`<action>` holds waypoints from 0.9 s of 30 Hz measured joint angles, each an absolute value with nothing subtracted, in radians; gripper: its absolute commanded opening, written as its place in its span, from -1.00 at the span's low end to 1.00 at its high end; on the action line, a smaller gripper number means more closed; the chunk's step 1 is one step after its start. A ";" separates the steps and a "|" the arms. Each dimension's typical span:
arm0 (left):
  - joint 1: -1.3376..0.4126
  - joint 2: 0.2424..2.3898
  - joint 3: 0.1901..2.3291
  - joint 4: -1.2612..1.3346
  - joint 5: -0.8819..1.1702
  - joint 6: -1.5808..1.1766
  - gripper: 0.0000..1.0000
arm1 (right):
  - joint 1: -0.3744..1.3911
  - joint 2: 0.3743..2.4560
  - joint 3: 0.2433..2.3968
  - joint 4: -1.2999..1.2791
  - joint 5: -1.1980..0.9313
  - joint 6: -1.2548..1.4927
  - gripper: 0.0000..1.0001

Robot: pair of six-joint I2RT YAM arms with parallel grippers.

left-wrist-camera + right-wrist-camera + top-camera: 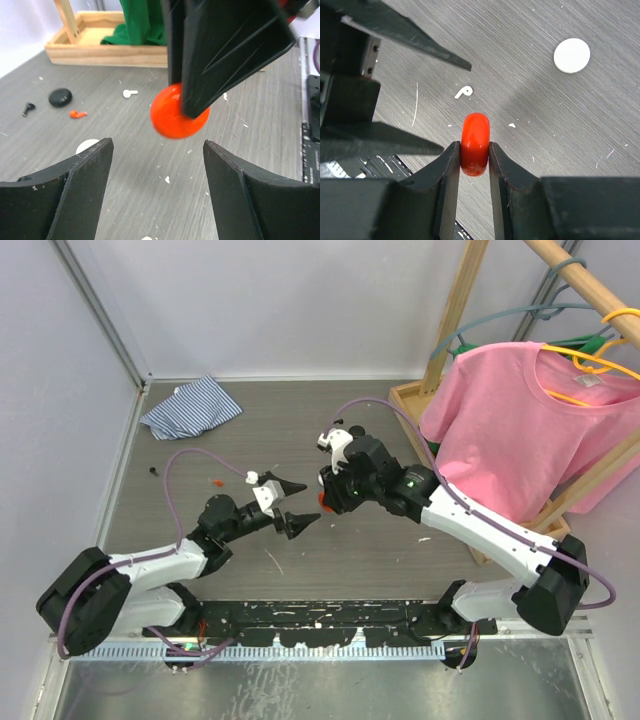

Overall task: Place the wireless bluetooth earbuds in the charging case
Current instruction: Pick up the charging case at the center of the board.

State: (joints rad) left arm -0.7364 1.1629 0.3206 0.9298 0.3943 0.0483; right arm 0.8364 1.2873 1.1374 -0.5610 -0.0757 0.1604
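A round red charging case (475,130) stands on edge, with my right gripper (474,146) shut on its flat faces and holding it above the table. In the top view the case (322,502) hangs at the middle. My left gripper (157,144) is open and empty, its fingertips just short of the case (170,120). On the table lie a white earbud (130,92), a red earbud (77,114) and a black earbud (28,107). The white earbud (464,92) also shows beyond the held case.
A black round case (60,97) and a white round case (571,55) lie on the table. A wooden rack base (100,52) with green cloth, a pink shirt (510,420) and a striped cloth (190,407) stand around the edges.
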 measured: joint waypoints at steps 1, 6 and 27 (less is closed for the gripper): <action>-0.709 1.175 0.321 0.931 0.434 0.029 0.49 | 0.835 1.282 1.137 -0.563 -0.080 0.152 -0.85; -0.615 1.251 0.325 0.957 0.604 -0.078 0.46 | 0.828 1.249 1.137 -0.570 -0.122 0.100 -0.85; -0.517 1.444 0.357 1.317 0.937 -0.436 0.10 | 0.820 1.201 1.096 -0.514 -0.372 -0.100 -0.85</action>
